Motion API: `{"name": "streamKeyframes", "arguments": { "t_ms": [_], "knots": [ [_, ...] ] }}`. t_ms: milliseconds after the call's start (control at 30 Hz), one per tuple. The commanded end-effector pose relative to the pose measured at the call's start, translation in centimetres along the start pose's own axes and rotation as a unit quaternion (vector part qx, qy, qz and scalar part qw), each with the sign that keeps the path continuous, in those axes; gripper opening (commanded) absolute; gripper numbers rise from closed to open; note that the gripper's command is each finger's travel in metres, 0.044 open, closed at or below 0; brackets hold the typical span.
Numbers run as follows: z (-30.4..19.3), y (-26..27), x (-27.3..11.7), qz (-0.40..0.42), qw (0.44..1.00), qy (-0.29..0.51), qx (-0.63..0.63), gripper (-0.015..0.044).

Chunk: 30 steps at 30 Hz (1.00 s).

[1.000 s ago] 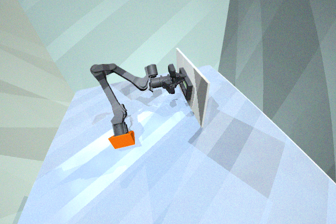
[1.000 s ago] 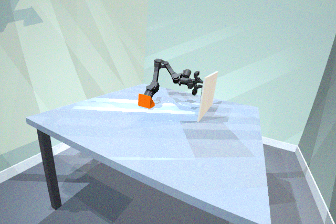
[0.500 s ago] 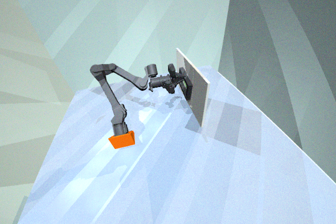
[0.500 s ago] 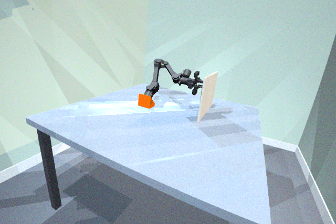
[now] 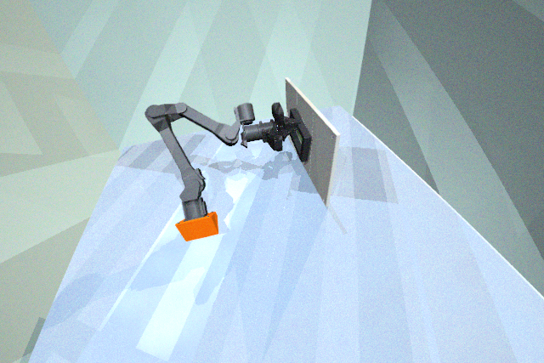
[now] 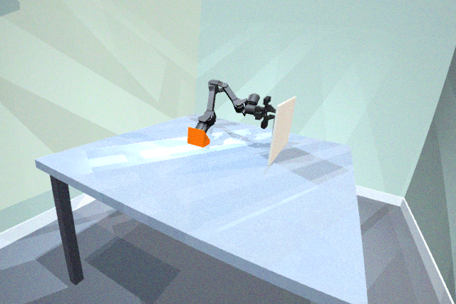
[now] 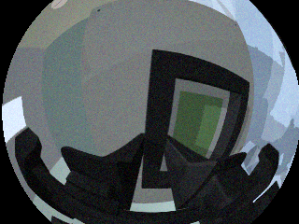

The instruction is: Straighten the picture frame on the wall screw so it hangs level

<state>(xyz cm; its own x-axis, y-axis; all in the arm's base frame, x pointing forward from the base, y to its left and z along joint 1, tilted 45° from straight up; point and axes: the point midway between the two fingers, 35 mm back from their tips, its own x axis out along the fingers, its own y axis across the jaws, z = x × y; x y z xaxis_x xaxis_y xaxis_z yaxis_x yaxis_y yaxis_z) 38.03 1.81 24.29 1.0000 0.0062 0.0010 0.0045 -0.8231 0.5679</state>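
Observation:
The picture frame [image 5: 306, 144] [image 7: 162, 70] is black, with a pale mat and a green picture. It is upright against the near face of the pale board [image 5: 324, 156] [image 6: 283, 129] [image 7: 114, 103]. My gripper [image 5: 293, 122] [image 7: 154, 137] is shut on one side bar of the frame, with one finger on each side of that bar in the wrist view. In the exterior view the board hides the frame, and the fingers reach behind the board's edge. The screw and the notched strip are hidden behind the frame. The slanting views do not show clearly whether the frame is level.
The board stands upright on the blue-white table [image 5: 386, 271] [image 6: 221, 197]. The arm's orange base [image 5: 197, 227] [image 6: 197, 137] is on the table at some distance in front of the board. Patches of light and shadow cross the table and walls.

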Motion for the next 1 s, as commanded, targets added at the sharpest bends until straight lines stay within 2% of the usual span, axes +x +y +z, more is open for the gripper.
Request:
{"name": "streamKeyframes", "arguments": {
  "t_ms": [0,967],
  "knots": [
    [-0.37,0.39,0.07,0.008,1.0,0.003,-0.001,0.0],
    [-0.42,-0.04,0.08,0.008,1.0,0.003,-0.001,0.0]
  ]
}}
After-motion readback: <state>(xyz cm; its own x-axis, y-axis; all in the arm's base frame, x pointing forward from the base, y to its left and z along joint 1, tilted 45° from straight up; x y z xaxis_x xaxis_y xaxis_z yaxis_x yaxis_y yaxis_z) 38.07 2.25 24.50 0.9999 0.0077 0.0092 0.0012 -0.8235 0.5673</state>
